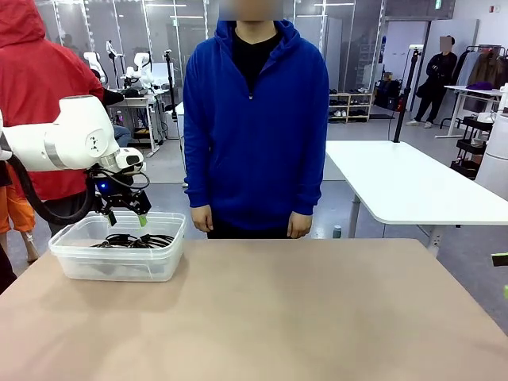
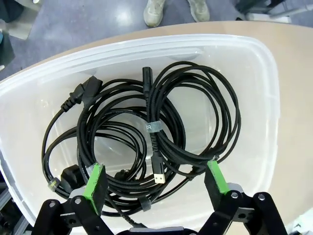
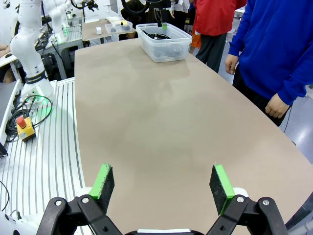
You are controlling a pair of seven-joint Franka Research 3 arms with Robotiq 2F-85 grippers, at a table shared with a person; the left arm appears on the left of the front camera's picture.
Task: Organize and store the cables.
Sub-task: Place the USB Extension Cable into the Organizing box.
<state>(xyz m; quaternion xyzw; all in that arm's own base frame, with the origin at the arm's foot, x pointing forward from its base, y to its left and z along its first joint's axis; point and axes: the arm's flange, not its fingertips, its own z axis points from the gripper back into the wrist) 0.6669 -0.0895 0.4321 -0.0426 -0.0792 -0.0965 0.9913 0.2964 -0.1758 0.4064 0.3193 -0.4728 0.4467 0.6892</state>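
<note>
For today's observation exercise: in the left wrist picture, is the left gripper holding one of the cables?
No. The left gripper hangs open above the cables, which lie coiled inside the clear tub.

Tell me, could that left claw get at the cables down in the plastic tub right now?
Probably yes. The left claw hangs open right above the clear tub, which has no lid, and the coiled black cables lie loose on its floor directly beneath, with nothing between them.
</note>
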